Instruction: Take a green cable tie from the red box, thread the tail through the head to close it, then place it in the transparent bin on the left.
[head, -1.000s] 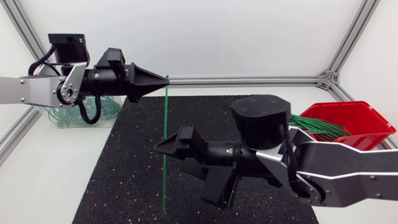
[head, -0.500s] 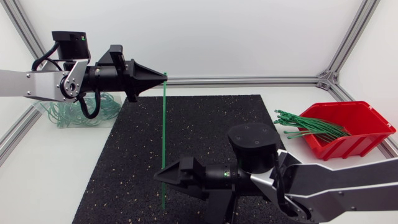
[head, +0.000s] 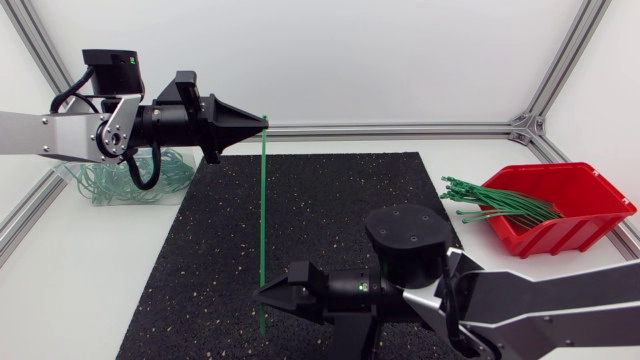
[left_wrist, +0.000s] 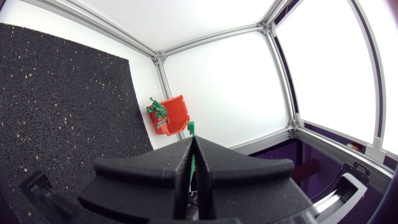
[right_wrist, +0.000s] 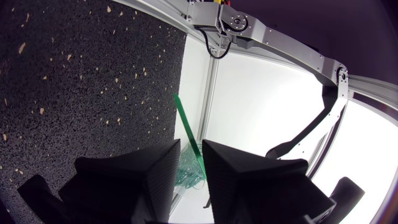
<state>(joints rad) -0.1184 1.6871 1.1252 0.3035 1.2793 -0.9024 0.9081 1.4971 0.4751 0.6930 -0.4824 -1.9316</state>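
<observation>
A long green cable tie (head: 262, 200) hangs straight down over the black mat. My left gripper (head: 262, 121) is shut on its top end; in the left wrist view a green tip (left_wrist: 191, 129) pokes out past the closed fingers (left_wrist: 180, 168). My right gripper (head: 262, 293) is at the tie's lower part, near the mat's front. In the right wrist view the tie (right_wrist: 185, 124) runs between its two fingers (right_wrist: 155, 168), which stand a small gap apart. The red box (head: 590, 190) holds a bundle of green ties (head: 500, 205) at the right. The transparent bin (head: 100, 185) sits far left.
A black speckled mat (head: 330, 200) covers the table's middle. Aluminium frame posts run along the back and sides. The red box (left_wrist: 174, 115) also shows ahead of my left gripper in the left wrist view. The transparent bin holds several green ties.
My right gripper has moved down and forward to the tie's lower part, and its fingers have narrowed around it. My left gripper kept hold of the top end.
</observation>
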